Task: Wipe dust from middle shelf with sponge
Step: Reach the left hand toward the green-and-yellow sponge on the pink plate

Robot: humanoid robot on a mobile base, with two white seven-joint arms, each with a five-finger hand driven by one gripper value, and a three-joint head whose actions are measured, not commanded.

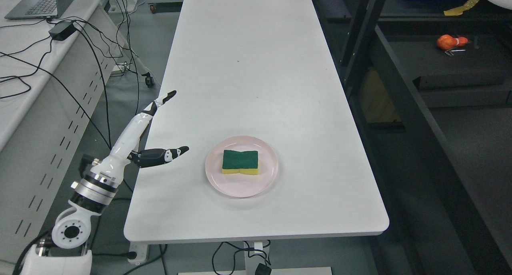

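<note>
White table [256,67]: fills the centre of the view, long axis running from 6 o'clock to 12 o'clock. Black shelf unit [420,119]: occupies the 3 o'clock side, just beside the table's right edge; an orange object [451,41] lies on one of its levels toward 2 o'clock. Left hand [138,137]: enters from 8 o'clock and sits over the table's left edge, fingers extended and spread, holding nothing. Pink plate [241,166]: rests on the table toward 6 o'clock, at 3 o'clock from the hand and apart from it. Sponge [240,161]: lies flat at the plate's centre, green face up, yellow layer beneath.
</note>
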